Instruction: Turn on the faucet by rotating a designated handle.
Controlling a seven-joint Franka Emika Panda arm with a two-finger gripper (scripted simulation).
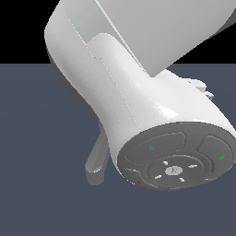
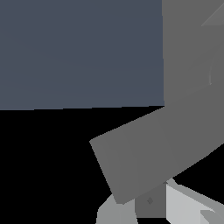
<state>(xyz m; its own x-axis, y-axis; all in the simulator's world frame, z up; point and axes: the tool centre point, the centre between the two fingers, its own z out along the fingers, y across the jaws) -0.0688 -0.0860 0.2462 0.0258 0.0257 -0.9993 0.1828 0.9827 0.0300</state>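
Note:
In the wrist view a flat grey bar [image 2: 153,148], which looks like the faucet's handle, lies slantwise right in front of my gripper [image 2: 151,204]. It joins a broader grey faucet body [image 2: 192,48]. Only the bases of my fingers [image 2: 188,205] show past the bar's edge. The bar covers their tips, so I cannot tell how wide they stand or whether they touch it. In the exterior view my white arm [image 1: 138,92] fills the frame. A rounded grey piece [image 1: 96,162] sticks out below it; I cannot tell which part of the faucet it is.
A dark blue-grey floor [image 1: 37,184] spreads under everything, and it also shows behind the faucet [image 2: 78,52]. The arm's grey end cap [image 1: 177,159] sits very close to the exterior camera and hides the gripper and most of the faucet.

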